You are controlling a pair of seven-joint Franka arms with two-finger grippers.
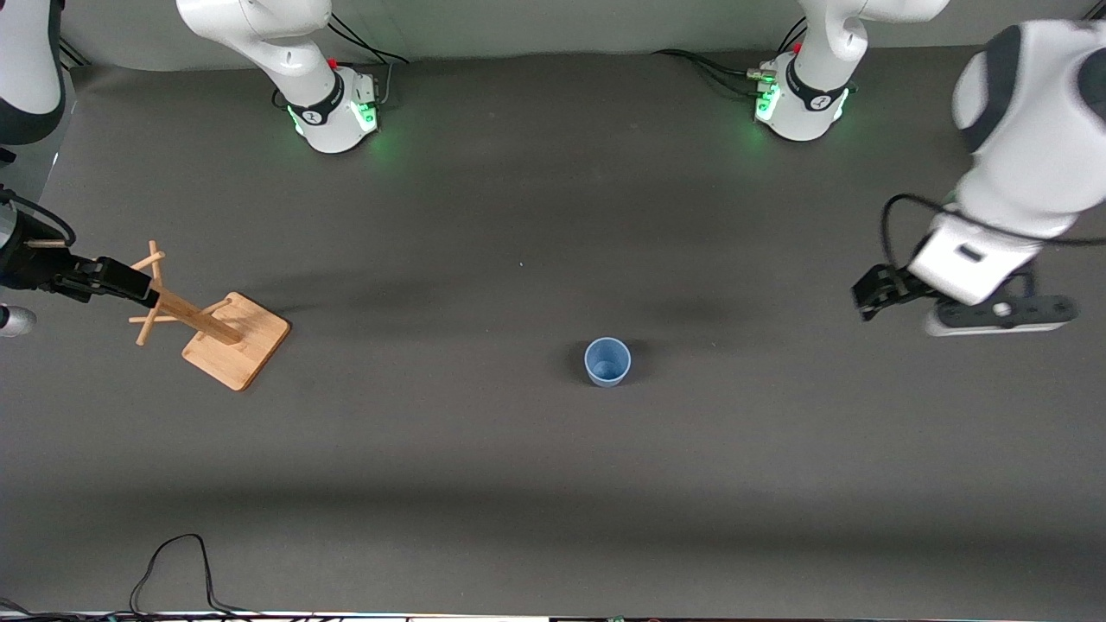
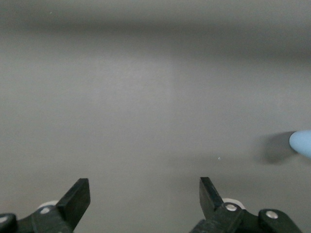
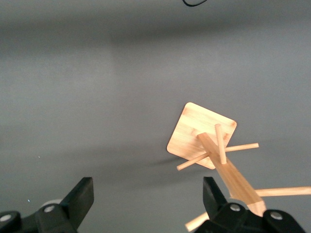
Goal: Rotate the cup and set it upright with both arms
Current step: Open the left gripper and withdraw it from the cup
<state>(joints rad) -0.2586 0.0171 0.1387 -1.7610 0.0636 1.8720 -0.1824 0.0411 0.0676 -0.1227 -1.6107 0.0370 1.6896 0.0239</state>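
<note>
The cup (image 1: 607,361) is standing upright, mouth up, on the dark table (image 1: 518,484), a little right of centre and slightly below the middle of the front view. In the left wrist view only its pale blue edge (image 2: 302,143) is showing at the right border.

The left gripper (image 1: 867,296) is hanging at the right edge of the front view, over bare table toward the left arm's end, well apart from the cup; its fingers (image 2: 77,196) are standing spread with nothing between them.

The right gripper (image 1: 130,285) is hovering at the left edge, over the wooden peg stand (image 1: 235,341) (a square base with an upright post), its fingers (image 3: 83,196) likewise spread wide and gripping nothing.
</note>
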